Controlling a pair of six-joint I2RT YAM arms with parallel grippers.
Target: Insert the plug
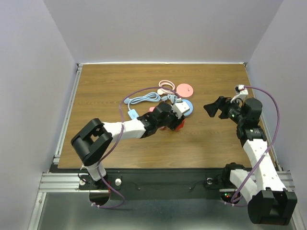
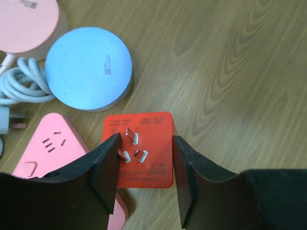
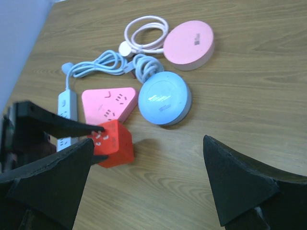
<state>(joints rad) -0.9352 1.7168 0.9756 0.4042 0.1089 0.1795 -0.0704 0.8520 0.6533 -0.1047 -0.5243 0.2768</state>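
The red cube plug (image 2: 153, 167) has its three prongs (image 2: 132, 136) pointing up; it also shows in the top view (image 1: 179, 125) and the right wrist view (image 3: 115, 146). My left gripper (image 2: 145, 140) is at the cube. Its left finger overlaps the cube's left edge beside the prongs, and its right finger is at the cube's right edge. I cannot tell whether they touch it. A pink triangular socket block (image 2: 53, 148) lies just left of the cube. My right gripper (image 3: 148, 141) is open and empty, well to the right (image 1: 215, 108).
A blue round disc (image 2: 88, 69) and a pink round disc (image 3: 188, 43) with coiled cables lie behind the cube. A white power strip (image 3: 67, 110) lies to the left. Bare table (image 1: 206, 139) shows between the cube and my right arm.
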